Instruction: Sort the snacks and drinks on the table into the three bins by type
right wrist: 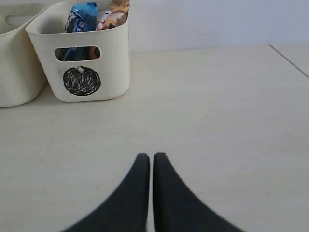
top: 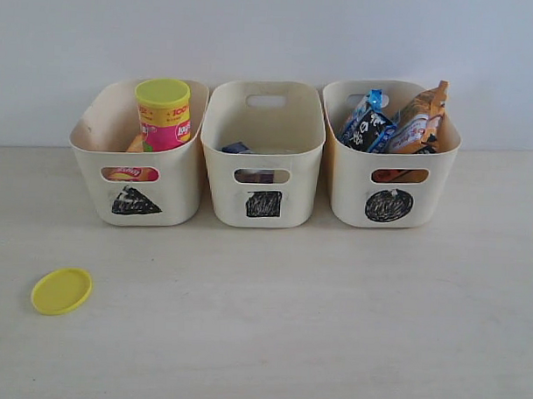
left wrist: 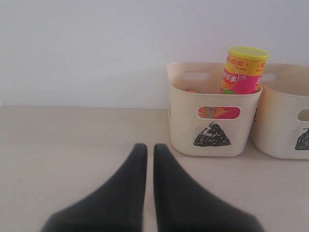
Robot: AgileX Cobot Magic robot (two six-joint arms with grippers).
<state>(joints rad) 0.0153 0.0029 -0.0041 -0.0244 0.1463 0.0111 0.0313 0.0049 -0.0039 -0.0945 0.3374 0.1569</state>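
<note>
Three cream bins stand in a row at the back of the table [top: 288,323]. In the left bin [top: 178,183] the pink canister [top: 164,117] stands upright under its yellow cap. A second canister [top: 132,173] lies low beside it and shows through the handle slot. The middle bin [top: 299,131] holds the dark purple carton [top: 236,148]; I cannot make out the white-and-blue pack. In the right bin [top: 350,189] lean the blue-black packet [top: 367,126] and the orange packet [top: 420,117]. My left gripper [left wrist: 146,145] and right gripper [right wrist: 147,154] hover shut over bare table, holding nothing. Neither shows in the exterior view.
A loose yellow lid [top: 62,290] lies flat on the table at the front left. A white wall runs close behind the bins. In the right wrist view the table's edge [right wrist: 289,58] shows on the far side from the bins.
</note>
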